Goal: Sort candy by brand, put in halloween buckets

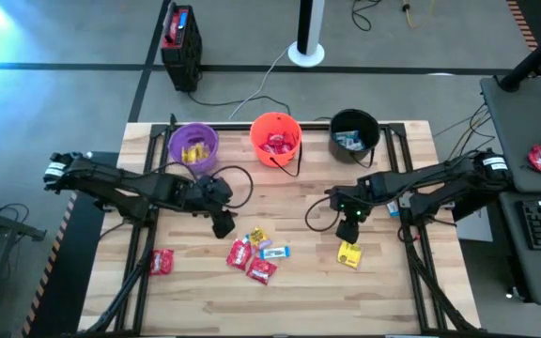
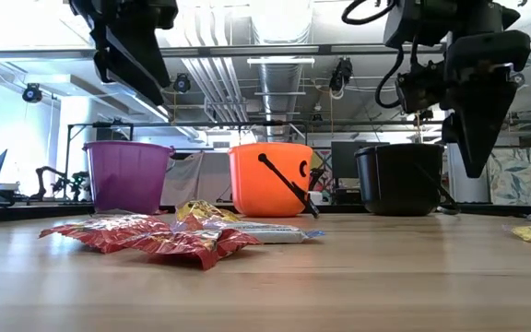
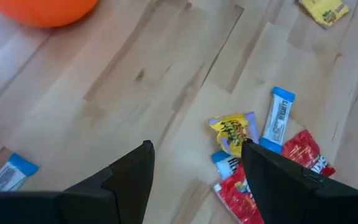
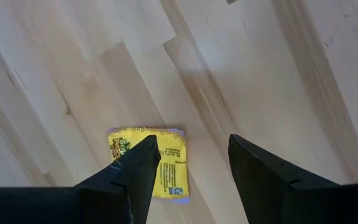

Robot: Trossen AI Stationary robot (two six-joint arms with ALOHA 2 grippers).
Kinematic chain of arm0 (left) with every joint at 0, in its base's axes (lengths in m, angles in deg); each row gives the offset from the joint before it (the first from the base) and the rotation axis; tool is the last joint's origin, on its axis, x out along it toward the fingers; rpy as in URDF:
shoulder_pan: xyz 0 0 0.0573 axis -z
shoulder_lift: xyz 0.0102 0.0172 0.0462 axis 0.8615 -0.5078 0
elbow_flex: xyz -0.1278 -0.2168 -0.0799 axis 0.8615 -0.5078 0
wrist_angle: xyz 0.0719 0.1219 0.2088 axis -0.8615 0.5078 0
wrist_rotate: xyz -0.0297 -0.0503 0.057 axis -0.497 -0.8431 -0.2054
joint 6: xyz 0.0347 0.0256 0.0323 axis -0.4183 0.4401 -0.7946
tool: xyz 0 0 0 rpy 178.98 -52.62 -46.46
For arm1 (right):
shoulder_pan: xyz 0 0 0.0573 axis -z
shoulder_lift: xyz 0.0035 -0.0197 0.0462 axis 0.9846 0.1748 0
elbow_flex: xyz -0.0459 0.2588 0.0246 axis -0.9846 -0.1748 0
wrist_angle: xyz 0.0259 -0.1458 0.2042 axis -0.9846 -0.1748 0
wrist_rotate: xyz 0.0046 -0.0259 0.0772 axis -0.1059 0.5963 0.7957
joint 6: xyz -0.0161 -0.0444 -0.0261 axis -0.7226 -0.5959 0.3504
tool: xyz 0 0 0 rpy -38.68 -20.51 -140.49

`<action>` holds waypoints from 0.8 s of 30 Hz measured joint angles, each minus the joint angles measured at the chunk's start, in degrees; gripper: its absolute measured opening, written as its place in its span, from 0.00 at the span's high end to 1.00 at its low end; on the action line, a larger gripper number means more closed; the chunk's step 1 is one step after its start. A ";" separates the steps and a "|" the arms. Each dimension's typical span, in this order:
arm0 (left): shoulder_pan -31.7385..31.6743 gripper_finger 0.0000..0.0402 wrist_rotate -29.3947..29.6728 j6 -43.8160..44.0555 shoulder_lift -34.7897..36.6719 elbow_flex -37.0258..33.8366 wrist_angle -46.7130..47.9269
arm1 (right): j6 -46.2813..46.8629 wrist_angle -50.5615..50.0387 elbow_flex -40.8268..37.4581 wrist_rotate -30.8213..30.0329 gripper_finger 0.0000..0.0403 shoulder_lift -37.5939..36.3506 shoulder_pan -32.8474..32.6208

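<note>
Yellow packet (image 1: 348, 254) is seen flat on the wooden table (image 1: 383, 300), just below the right claw (image 1: 348, 228), whose fingers are partly open and hold nothing. A cluster of red, yellow and blue-and-white candy (image 1: 255, 253) lies near the table's centre, at four o'clock from the left claw (image 1: 222, 225), which is also held partly open and empty. One red packet (image 1: 162, 262) lies apart at nine o'clock of the cluster. At twelve o'clock stand the purple bucket (image 1: 193, 146), orange bucket (image 1: 275, 139) and black bucket (image 1: 354, 135), each with candy inside.
</note>
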 joint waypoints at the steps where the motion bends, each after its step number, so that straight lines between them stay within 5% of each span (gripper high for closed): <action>1: 0.16 0.44 0.00 0.01 -0.44 0.02 -0.43 | 0.00 0.16 0.00 0.00 0.54 0.02 0.00; 24: 0.74 0.44 -0.02 -0.43 -1.40 0.02 -1.28 | 0.94 1.89 0.00 -1.45 0.54 0.13 0.00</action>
